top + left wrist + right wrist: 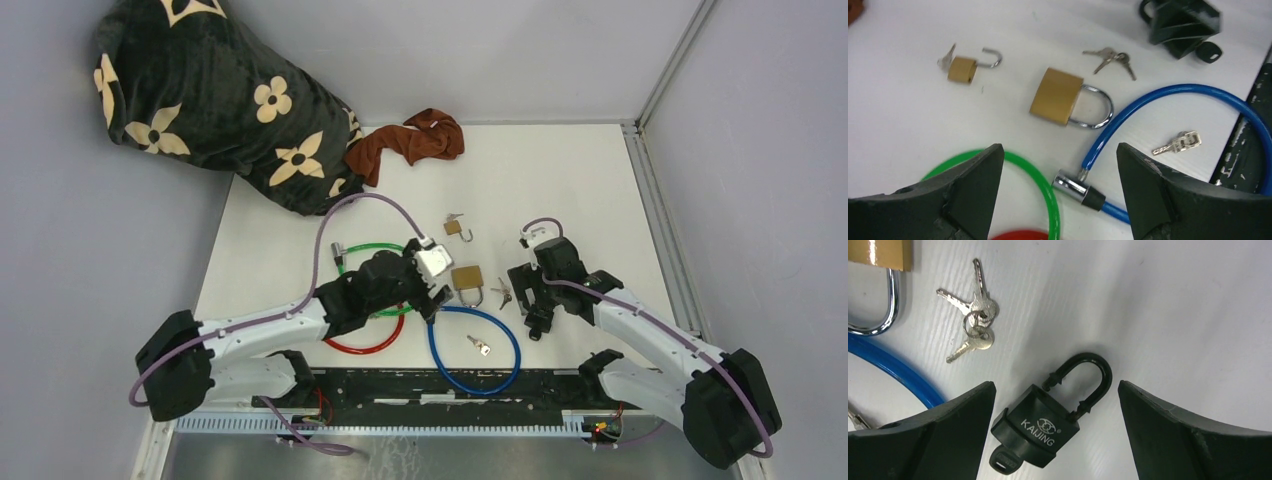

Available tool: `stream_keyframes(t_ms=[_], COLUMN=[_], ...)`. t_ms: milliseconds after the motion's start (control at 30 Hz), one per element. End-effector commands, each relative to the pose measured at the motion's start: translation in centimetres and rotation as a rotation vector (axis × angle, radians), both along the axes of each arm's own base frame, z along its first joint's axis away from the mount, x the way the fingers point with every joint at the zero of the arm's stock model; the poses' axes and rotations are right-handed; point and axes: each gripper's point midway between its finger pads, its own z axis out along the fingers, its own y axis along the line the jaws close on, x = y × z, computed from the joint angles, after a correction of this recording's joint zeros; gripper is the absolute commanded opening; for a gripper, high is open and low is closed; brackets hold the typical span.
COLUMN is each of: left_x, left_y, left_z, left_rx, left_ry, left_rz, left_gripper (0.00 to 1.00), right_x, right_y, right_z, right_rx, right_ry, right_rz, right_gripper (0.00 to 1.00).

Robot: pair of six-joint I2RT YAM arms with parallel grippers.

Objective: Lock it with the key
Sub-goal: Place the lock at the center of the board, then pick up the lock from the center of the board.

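Below, matte black padlock (1039,426), U-shaped shackle (1106,375), ribbed white table (1178,310).

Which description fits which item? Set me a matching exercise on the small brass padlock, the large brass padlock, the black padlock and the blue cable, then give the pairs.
Things:
1. small brass padlock
2. large brass padlock
3. black padlock
4. blue cable

Descriptions:
A. lies between the fingers of the open right pincer
B. shackle swung open
C. curves round a single key
D. shackle shut, no key in it

Pairs: 1-B, 2-D, 3-A, 4-C.
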Motion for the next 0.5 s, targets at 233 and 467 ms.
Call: stream_keyframes(t_ms=[233, 467], left_x=[1.6, 2.1], left_y=[8.5, 11.3], left_z=[0.2, -0.1], left_rx=[-0.475, -0.585], left_ry=[0.25, 0.276], left_rz=[0.335, 0.437], left_gripper=[0.85, 0.84], right_x=[-3.5, -4.3], right_y=[0.3, 0.0], right_z=[-2.8, -3.7], right_rx=[0.06, -0.014], right_ry=[0.137, 0.165], right_rz=[-0.127, -0.158], right_gripper=[0.98, 0.98])
